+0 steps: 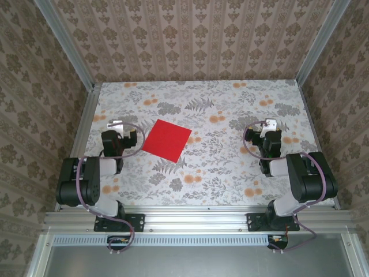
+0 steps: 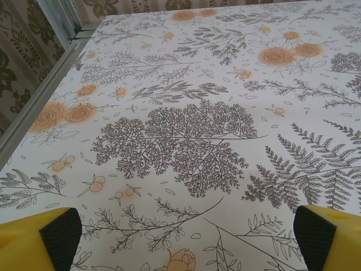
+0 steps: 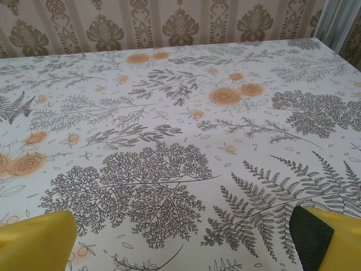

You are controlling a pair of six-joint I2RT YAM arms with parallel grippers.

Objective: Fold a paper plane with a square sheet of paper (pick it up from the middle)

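The square sheet of paper (image 1: 166, 141) lies flat, untouched. The left gripper (image 2: 186, 240) and the right gripper (image 3: 177, 240) stand wide open, empty.

Bright, even, diffuse light across my three feeds; faint soft shadows; floral tablecloth (image 2: 180, 141) crisp throughout.

- Left gripper (image 2: 186, 240): yellow fingers (image 2: 28, 243) with black pads, wide apart at the lower corners.
- Floral table (image 2: 186, 141) lies beneath.
- Metal rail (image 2: 42, 99) borders the table's left edge, patterned wall (image 2: 17, 62) beyond.
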